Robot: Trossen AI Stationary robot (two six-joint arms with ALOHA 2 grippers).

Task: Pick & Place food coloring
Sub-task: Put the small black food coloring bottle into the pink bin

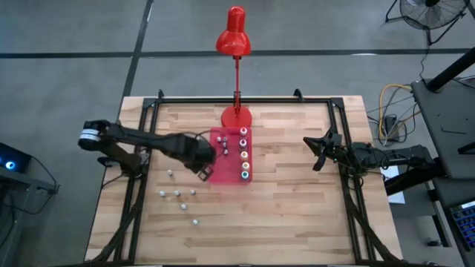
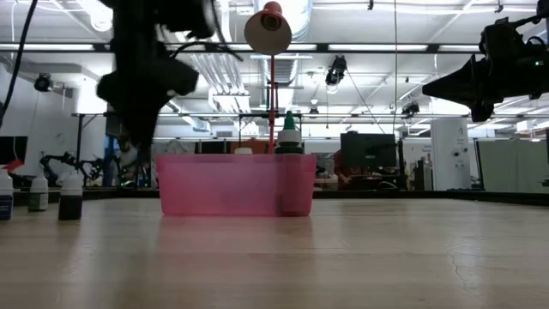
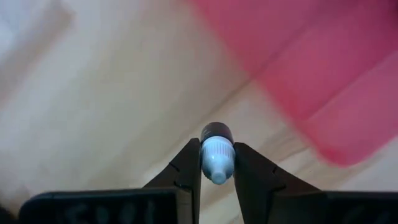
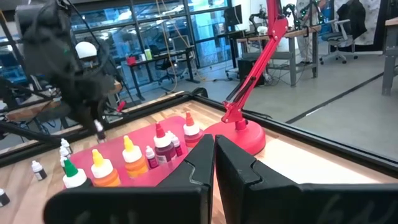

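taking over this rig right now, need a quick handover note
Left gripper: shut on a small white-capped bottle, lifted at the red tray's left edge.
Right gripper: shut, empty, waiting at the table's right side.
Done: five bigger bottles stand in a row in the tray, with a few small ones beside them.
Left: seat the held bottle, then fetch the small bottles loose on the table left of the tray.

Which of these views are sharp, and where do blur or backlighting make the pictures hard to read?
High view: evenly lit, sharp. Low view: bright ceiling lights leave the left gripper a dark silhouette above the pink tray. Left wrist view: the small white-capped bottle between the fingers is crisp; table and tray blur. Right wrist view: the moving left arm is soft, the bottles clearer.
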